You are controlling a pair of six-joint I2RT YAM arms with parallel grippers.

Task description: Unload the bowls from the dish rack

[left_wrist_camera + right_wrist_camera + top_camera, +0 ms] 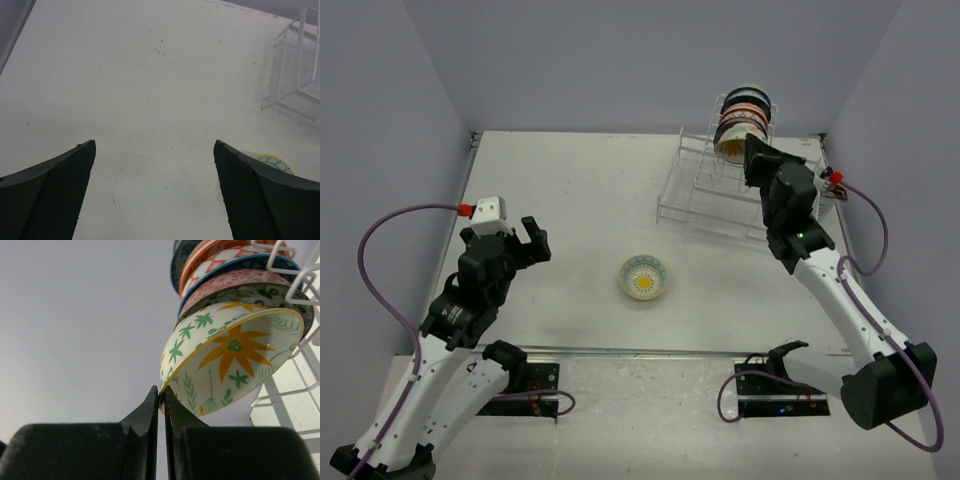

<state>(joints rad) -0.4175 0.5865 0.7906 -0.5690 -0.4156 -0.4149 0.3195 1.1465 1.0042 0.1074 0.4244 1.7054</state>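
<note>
From above, the right gripper (pixel 752 160) sits in the upper right of the frame, reaching up to the dish rack (pixel 705 190). Its fingers are at the front bowl (pixel 732 150) of a row of bowls (pixel 745 108) standing on edge in the rack's taller tier. The left gripper (pixel 534 238) hangs at centre left with its fingers spread wide and nothing between them. A loose bowl (pixel 644 277) rests upright on the table (pixel 570 190) near the middle, well apart from both grippers.

In the left wrist view, the left gripper (pixel 154 145) shows two dark fingers far apart over the bare table (pixel 150 75). A corner of the dish rack (pixel 300 75) is at the upper right, and the loose bowl (pixel 272 161) peeks out at the right finger's edge.

In the right wrist view, the right gripper (pixel 161 390) is pressed together, pinching the lower left rim of the front bowl (pixel 230 360), which is cream with an orange flower and green leaves. The row of bowls (pixel 235 270) stacks behind it at the upper right, held in the white wires of the dish rack (pixel 295 290).
</note>
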